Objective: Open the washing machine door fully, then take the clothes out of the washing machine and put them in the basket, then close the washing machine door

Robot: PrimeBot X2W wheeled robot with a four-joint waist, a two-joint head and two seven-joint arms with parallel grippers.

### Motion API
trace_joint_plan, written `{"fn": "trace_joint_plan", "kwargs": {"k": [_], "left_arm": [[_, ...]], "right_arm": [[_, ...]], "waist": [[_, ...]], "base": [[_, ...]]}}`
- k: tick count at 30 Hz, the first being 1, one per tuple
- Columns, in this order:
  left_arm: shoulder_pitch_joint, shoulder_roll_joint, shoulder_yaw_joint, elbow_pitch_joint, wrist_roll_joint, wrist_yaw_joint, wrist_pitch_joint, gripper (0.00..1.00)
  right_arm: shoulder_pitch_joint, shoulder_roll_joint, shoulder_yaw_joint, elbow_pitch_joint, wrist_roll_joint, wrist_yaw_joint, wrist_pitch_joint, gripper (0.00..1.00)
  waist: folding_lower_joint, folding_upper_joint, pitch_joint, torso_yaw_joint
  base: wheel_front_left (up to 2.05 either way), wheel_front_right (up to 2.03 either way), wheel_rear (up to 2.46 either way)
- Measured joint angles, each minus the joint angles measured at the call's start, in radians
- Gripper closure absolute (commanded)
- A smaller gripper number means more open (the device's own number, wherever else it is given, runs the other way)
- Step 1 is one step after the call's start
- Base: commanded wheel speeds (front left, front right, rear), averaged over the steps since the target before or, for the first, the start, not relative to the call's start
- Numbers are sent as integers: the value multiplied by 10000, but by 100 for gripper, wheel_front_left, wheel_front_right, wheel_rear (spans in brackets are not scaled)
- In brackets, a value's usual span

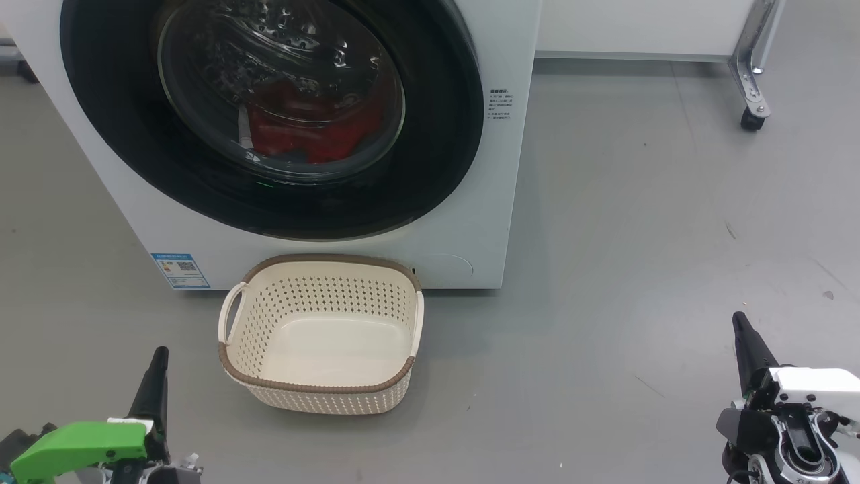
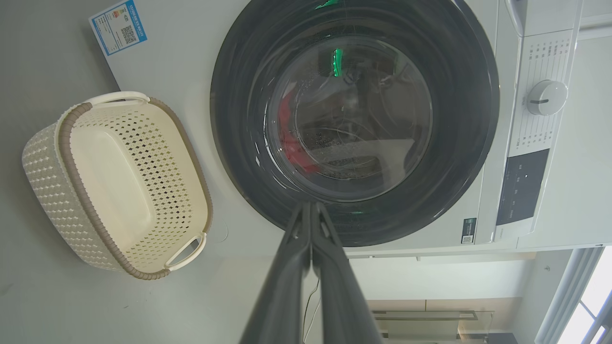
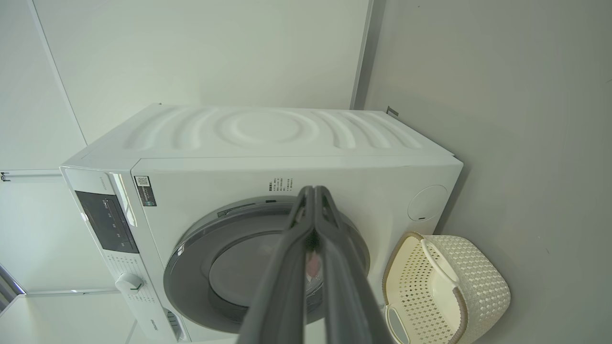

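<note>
You see the washing machine door [image 1: 282, 208] cut off by the head view's upper edge, its upper arc out of frame. Behind its reflective glass the clothes [image 1: 302, 128] show as a red heap, partly hidden. The print on the blue label sticker [image 1: 180, 270] is too small to read. In the right wrist view the right gripper [image 3: 313, 190] covers the window's middle, and the frame edge cuts the basket [image 3: 483, 282].

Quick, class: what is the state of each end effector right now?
Left end effector: closed, holding nothing.
Right end effector: closed, holding nothing.
</note>
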State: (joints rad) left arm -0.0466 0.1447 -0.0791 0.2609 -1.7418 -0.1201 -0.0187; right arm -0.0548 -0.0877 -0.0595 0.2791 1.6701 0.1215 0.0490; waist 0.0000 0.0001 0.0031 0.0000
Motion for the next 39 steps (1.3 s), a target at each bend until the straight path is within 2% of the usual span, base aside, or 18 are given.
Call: {"fn": "trace_joint_plan", "kwargs": {"k": [20, 24, 25, 39], "left_arm": [[0, -25, 44, -4, 13, -2, 13, 100], [256, -213, -17, 339, 13, 6, -2, 100], [349, -290, -42, 447, 13, 6, -2, 0], [514, -412, -63, 460, 316, 6, -198, 0]], "right_arm": [[-1, 4, -23, -2, 0, 0, 31, 100], [290, 188, 10, 322, 0, -8, 29, 100], [408, 259, 19, 426, 0, -8, 29, 0], [614, 311, -82, 382, -146, -8, -198, 0]], "waist": [[0, 0, 0, 0], [0, 0, -1, -2], [0, 0, -1, -2], [0, 0, 8, 6]], "base": [[0, 0, 0], [0, 0, 0], [0, 0, 0], [0, 0, 0]]}}
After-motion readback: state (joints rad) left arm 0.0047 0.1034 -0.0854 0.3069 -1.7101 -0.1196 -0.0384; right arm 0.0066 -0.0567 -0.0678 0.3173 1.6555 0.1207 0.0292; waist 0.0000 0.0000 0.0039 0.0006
